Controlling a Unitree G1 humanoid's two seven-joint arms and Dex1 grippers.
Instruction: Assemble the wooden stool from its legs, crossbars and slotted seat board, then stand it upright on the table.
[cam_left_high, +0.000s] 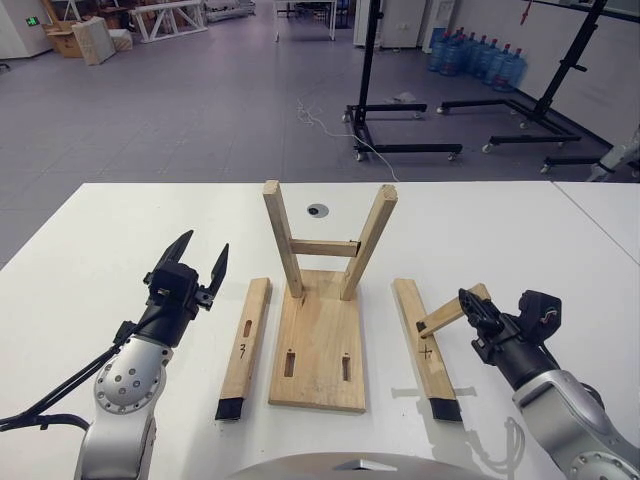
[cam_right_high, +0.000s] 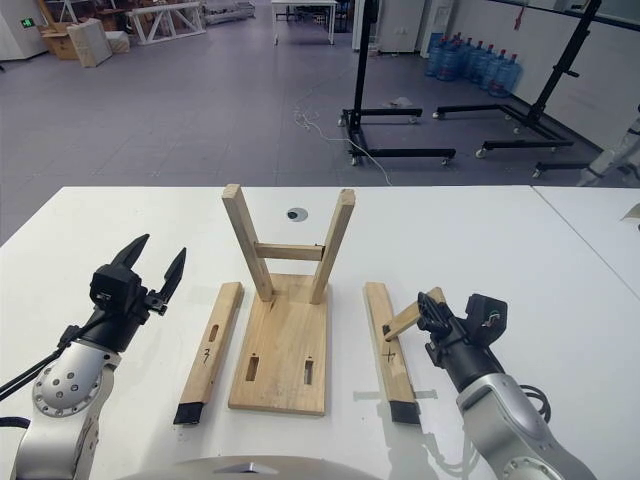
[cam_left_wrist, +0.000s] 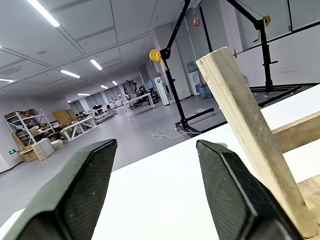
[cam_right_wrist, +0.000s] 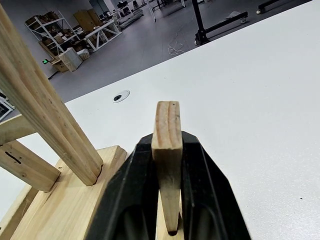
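While both arms are hanging over the near half of the table (cam_left_high: 120, 230), the seat board (cam_left_high: 320, 345) is lying flat at centre, long axis running near to far.

- Two legs are standing in the board's far end. The left upright leg (cam_left_high: 283, 240) is leaning left and the right upright leg (cam_left_high: 368, 243) is leaning right.
- A fitted crossbar (cam_left_high: 325, 248) is joining them at approx mid-height.
- The near slots (cam_left_high: 289, 362) at the board's near end are showing open, one left and one right.
- The left loose leg (cam_left_high: 246, 345) is lying flat on the table just left of the board, roughly parallel to it, black-capped end near.
- The right loose leg (cam_left_high: 425, 350) is lying the same way just right of the board, black cap near.
- The R gripper (cam_left_high: 468, 305) is sitting right of that leg. Its fingers (cam_right_wrist: 135, 185) are pinching a loose crossbar (cam_left_high: 440, 320) by its wide faces.
- That bar is tilting, w/ its low end over the right loose leg. Can't tell whether the two are touching.
- The L gripper (cam_left_high: 205, 243) is hovering near the left loose leg, on its left. Its fingers (cam_left_wrist: 80, 195) are spread wide w/ nothing between them, tips pointing far.
- A round cable port (cam_left_high: 318, 211) is sitting in the tabletop beyond the upright legs.
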